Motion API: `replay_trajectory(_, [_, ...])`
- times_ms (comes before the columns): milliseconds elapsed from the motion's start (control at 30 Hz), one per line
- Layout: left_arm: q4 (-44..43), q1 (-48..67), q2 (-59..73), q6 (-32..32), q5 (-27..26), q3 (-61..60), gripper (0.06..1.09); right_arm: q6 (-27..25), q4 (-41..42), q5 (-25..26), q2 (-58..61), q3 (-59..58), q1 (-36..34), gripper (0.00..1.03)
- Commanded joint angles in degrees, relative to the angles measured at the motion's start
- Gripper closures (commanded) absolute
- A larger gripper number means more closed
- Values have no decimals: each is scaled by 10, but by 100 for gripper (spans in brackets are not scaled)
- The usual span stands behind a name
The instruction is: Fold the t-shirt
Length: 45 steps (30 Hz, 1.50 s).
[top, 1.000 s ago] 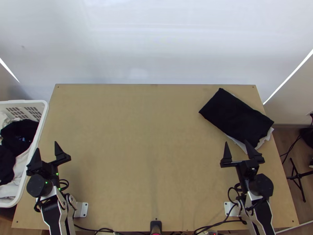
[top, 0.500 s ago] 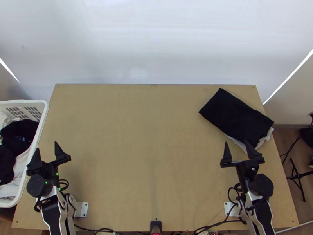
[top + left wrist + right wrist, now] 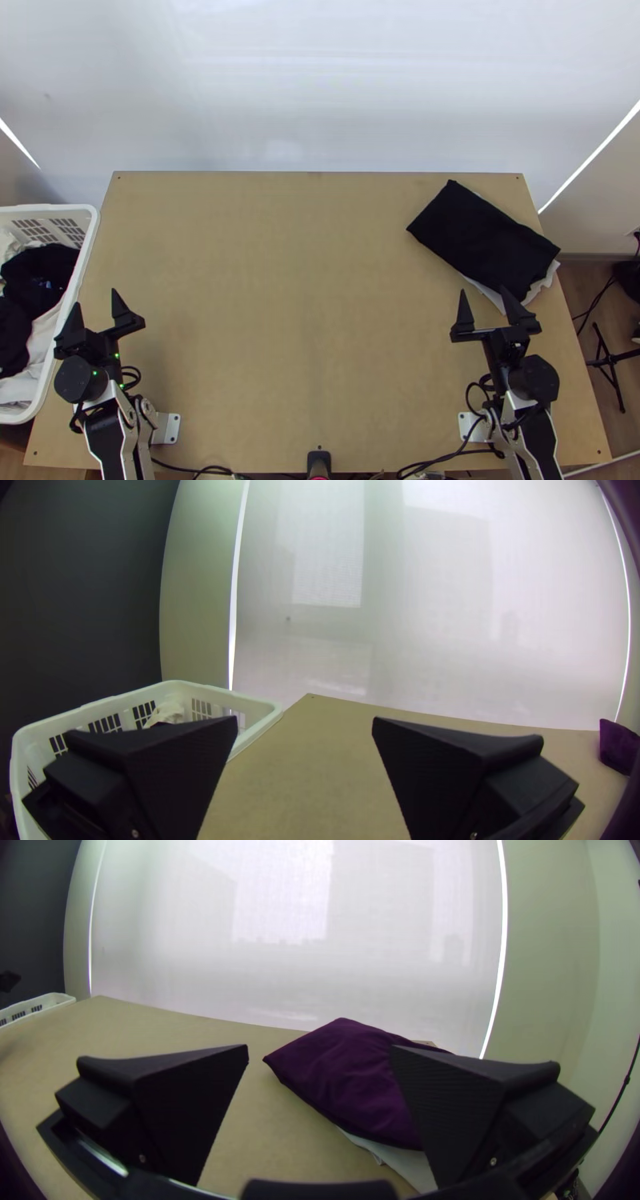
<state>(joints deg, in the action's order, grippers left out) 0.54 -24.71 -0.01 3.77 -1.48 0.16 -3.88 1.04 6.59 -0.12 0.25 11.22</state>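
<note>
- Left arm (image 3: 108,436) at the top view's lower left
- Left gripper (image 3: 96,297) open, fingers (image 3: 121,309) apart
- Right arm (image 3: 544,436) at the lower right
- Right gripper (image 3: 482,290) likewise open, fingers (image 3: 516,310) apart

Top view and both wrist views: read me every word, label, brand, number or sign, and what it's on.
No text can be read in any view.
Small bluish mark on the bunched black cloth in the white plastic basket: too small to tell if it is lettering.
Folded black cloth, light wooden table: no lettering I can make out.
</note>
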Motion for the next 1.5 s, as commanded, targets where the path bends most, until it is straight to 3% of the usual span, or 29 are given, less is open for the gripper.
replay_trajectory(0, [0, 0, 0, 0, 0, 0, 10, 0, 0, 0, 0, 0, 0, 4])
replay_trajectory(733, [0, 1, 0, 2, 0, 0, 10, 0, 0, 0, 0, 0, 0, 4])
replay_trajectory(967, [-106, 20, -2, -5, 9, 13, 10, 0, 0, 0, 0, 0, 0, 4])
replay_trajectory(1200, [-86, -15, 41, -8, 9, 121, 10, 0, 0, 0, 0, 0, -1, 4])
replay_trajectory(1467, [19, -56, 312, 74, 89, 386, 10, 0, 0, 0, 0, 0, -1, 4])
